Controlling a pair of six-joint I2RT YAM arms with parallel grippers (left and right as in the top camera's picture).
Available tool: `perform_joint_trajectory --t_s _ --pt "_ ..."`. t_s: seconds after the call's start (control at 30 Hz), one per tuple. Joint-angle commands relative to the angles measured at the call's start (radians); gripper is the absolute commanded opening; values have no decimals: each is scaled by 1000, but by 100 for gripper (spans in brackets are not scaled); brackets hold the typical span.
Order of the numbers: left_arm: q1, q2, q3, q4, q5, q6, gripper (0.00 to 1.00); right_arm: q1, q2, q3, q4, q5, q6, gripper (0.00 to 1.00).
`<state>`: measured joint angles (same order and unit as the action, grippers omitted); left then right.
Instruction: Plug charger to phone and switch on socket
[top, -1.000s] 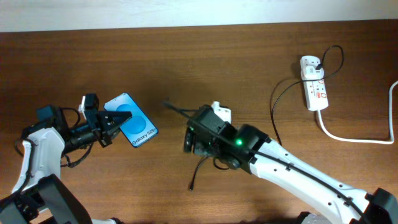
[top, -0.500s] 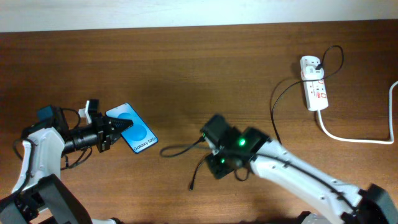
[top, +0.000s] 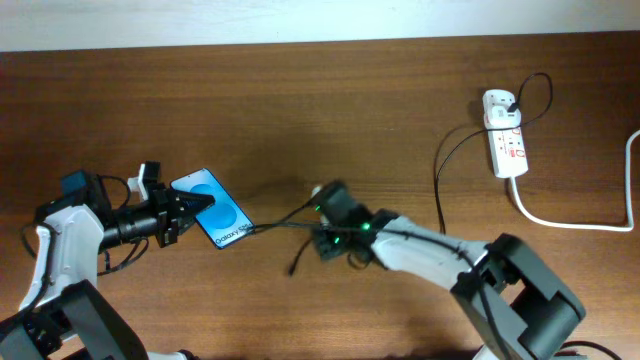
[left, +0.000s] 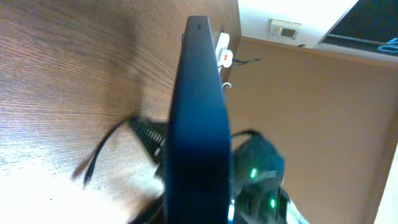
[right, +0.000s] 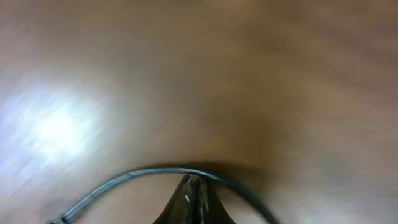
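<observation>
The phone (top: 217, 207), its blue screen lit, is held off the table at the left with my left gripper (top: 188, 212) shut on its edge. The left wrist view shows the phone (left: 199, 118) edge-on as a dark slab that hides the fingers. My right gripper (top: 322, 222) is at mid-table, its fingers (right: 194, 186) shut, with the thin black charger cable (right: 149, 173) pinched at their tips. My right arm's own cable (top: 280, 218) loops out over the phone's lower corner. The white socket (top: 506, 136) lies at the far right, the black plug (top: 501, 102) in it.
A thick white cord (top: 560, 218) curves from the socket toward the right edge. The black cable loops beside the socket and trails down the table under my right arm, and a loose stretch (top: 296, 264) lies in front of the gripper. The socket (left: 224, 55) shows beyond the phone.
My right gripper came down to the table and went from open to shut on the cable, dragging it along. The left gripper shifted the phone slightly nearer the front edge.
</observation>
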<state>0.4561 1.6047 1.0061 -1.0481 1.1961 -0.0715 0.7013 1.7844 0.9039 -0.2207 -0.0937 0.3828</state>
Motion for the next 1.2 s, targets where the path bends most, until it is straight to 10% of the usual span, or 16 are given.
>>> perform_joint_trajectory --t_s 0.0,0.2,0.57,0.7,1.17 --pt "3 2 12 -9 33 12 0 -150 8 24 27 13 21 4" --pt "3 2 12 -35 -45 12 0 -250 -2 338 -154 -254 -237 6" --pt "3 2 12 -34 -89 12 0 -249 37 576 -717 -400 -1057 63" --pt "3 2 12 -35 -94 12 0 -225 136 577 -677 -459 -1066 76" --pt "3 2 12 -39 -95 12 0 -85 388 576 -369 -354 -1221 74"
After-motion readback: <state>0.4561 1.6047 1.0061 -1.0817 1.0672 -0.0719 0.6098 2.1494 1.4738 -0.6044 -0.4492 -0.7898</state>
